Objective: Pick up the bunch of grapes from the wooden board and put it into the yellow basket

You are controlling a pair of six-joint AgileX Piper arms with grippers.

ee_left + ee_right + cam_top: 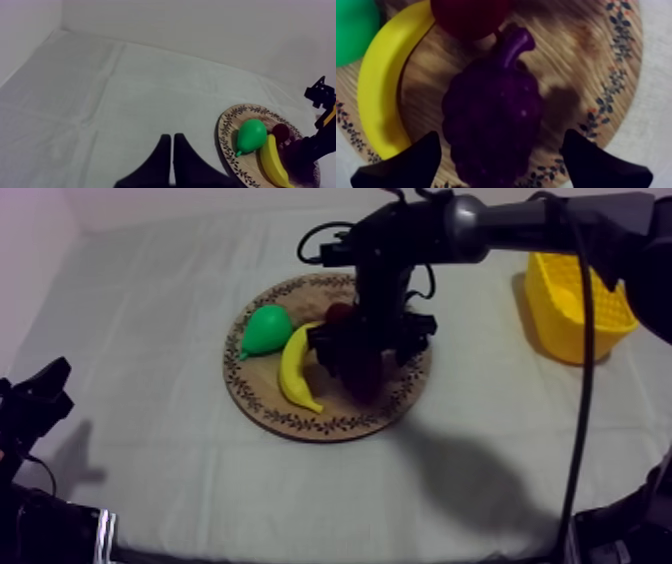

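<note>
Right wrist view: right fingers (pixel 596 165) apart, either side of the grapes (pixel 493 120) on the board (pixel 576 55). Gripping, lifting and carrying to the basket (pixel 560 318) remain. Left fingers (pixel 159 165) together.

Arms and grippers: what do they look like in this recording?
Both arms are mostly black. The right arm has a smooth dark grey tube-shaped link with a glossy rounded joint. The right gripper has two matte black fingers tapering to blunt tips; the left gripper has the same plain black fingers.
</note>
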